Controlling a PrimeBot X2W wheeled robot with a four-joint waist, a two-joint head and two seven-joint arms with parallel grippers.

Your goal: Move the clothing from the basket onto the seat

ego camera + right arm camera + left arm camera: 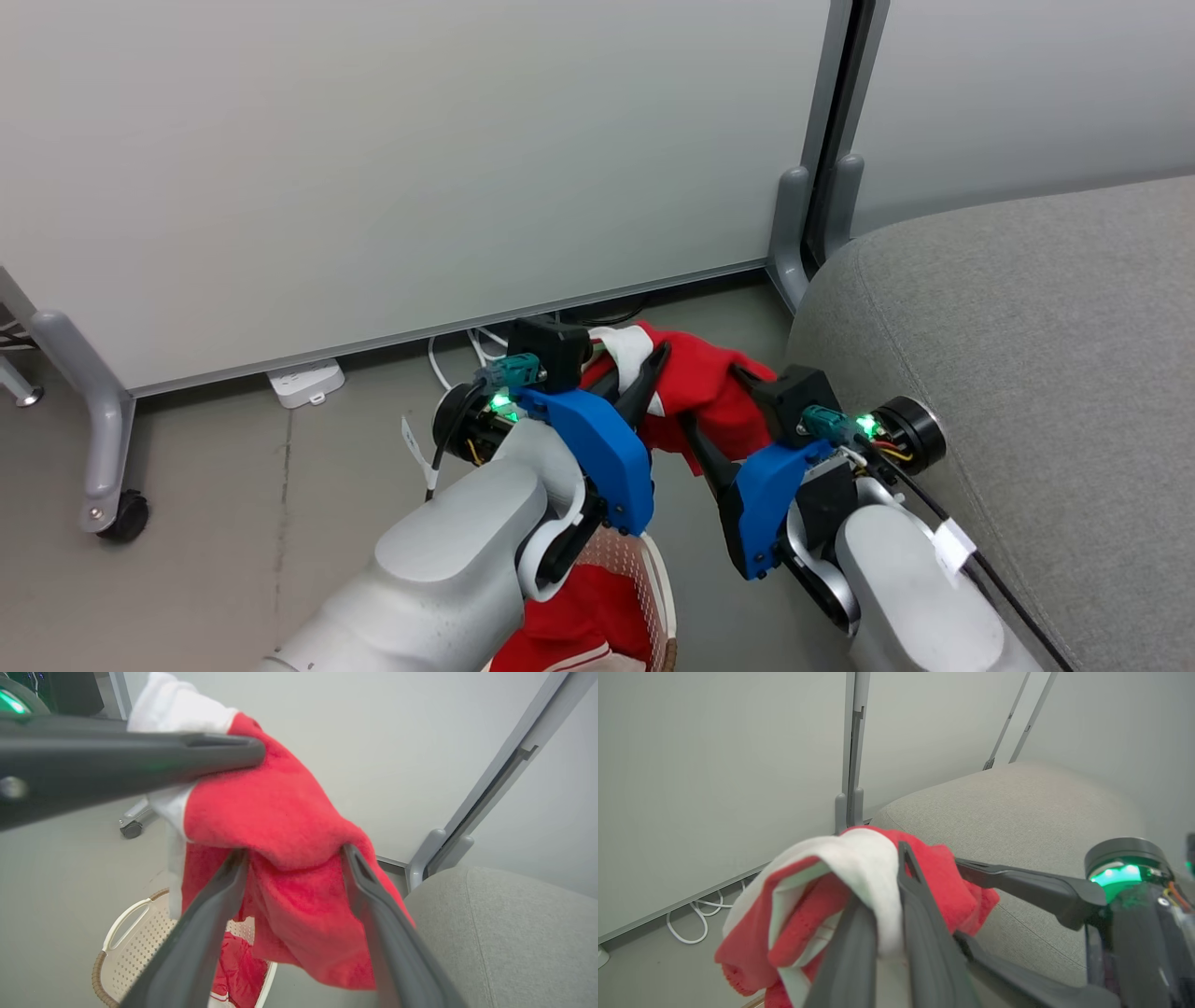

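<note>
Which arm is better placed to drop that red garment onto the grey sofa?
Right. The left pincer is clamped on the garment, raised beside the sofa; the right pincer stands open, around the cloth and nearer the sofa.

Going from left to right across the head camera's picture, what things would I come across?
Wheeled partition leg → white power strip → left gripper clamping the red garment → right gripper → grey sofa.

Head view is taken from above, angled down at the floor [233,485]. Wrist views are taken close along the fingers [924,942]. Shared by all: red garment [709,392], seat [1027,327]; basket [140,947] by head and right wrist.
</note>
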